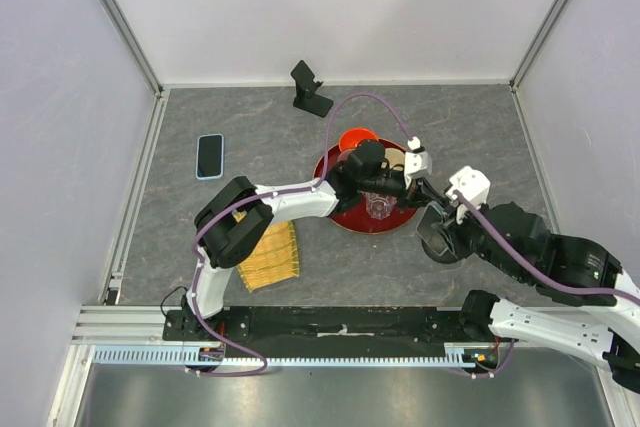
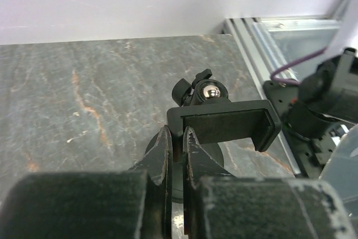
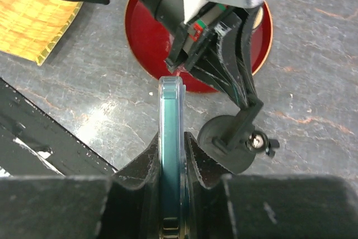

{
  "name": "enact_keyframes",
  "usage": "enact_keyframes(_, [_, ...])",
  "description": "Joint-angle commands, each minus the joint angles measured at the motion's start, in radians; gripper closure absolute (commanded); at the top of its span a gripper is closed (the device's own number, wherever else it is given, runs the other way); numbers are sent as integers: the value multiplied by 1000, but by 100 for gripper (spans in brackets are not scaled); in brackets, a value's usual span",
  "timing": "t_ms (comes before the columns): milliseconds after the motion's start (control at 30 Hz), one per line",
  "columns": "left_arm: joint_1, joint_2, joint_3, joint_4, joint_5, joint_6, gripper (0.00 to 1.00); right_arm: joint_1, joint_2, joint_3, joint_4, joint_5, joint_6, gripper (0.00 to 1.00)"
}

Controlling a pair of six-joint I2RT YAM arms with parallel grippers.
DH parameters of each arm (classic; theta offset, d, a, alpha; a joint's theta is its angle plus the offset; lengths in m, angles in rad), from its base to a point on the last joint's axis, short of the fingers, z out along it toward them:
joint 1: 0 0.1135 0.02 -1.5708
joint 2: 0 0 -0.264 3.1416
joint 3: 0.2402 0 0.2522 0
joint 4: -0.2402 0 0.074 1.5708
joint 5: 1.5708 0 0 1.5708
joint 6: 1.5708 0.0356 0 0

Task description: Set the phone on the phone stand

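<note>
So the phone (image 3: 169,110) is pinched edge-on in the right gripper (image 3: 172,141), long axis pointing ahead. The phone stand (image 3: 229,141) sits just right of it (left gripper (image 2: 178,138) is clamped on its cradle (image 2: 229,122)).

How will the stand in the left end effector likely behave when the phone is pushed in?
The stand probably swivels under load: a ball joint sits behind its clamp. Its round base looks apt to tip or slide, though the left end effector, shut on the clamp, should steady it. It looks rigid, likely light.
</note>
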Motion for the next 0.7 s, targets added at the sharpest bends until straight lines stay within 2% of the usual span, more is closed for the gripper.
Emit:
enact_keyframes(0, [-4,-2,31,-75,203,56,98,1,2,-36,181,-85,-119,100])
enact_keyframes(233, [2,-13,22,-103,257,85,98,0,-39,-174,356,-126,-271,100])
enact_keyframes(300, [7,-13,19,-101,275,82,98,1,-41,-211,402,-163,-277,100])
enact_keyframes(467, [17,-21,3,-84,315,68,98,1,-93,-286,496,-142,-305,100])
enact_keyframes(667, [24,-33,-20,-61,352,65,98,-2,-96,-306,511,-100,-320,100])
